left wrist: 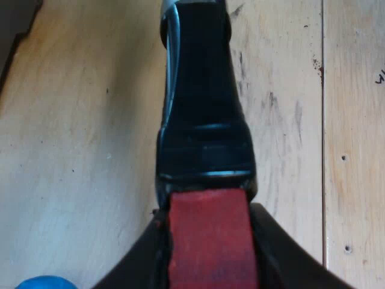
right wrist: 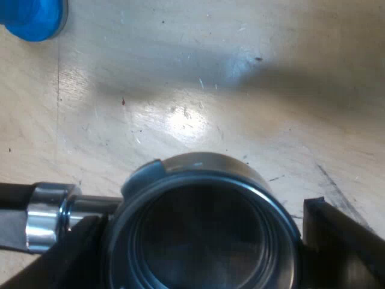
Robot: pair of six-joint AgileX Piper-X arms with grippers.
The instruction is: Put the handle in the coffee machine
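Left end effector [left wrist: 207,244]: clamped on holder's [left wrist: 201,108] red end
Right end effector [right wrist: 204,241]: at holder's basket [right wrist: 198,164], grip unclear
Tamper [right wrist: 33,18]: on worktop [right wrist: 180,72]

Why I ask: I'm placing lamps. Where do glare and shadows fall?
Right wrist view: a glare patch on the table just beyond the basket, with a broad shadow band farther out. Left wrist view: thin highlights across the handle.

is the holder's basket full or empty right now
Looks empty: looking down into the metal holder, its bare inner walls and floor show, with no grounds heaped inside.
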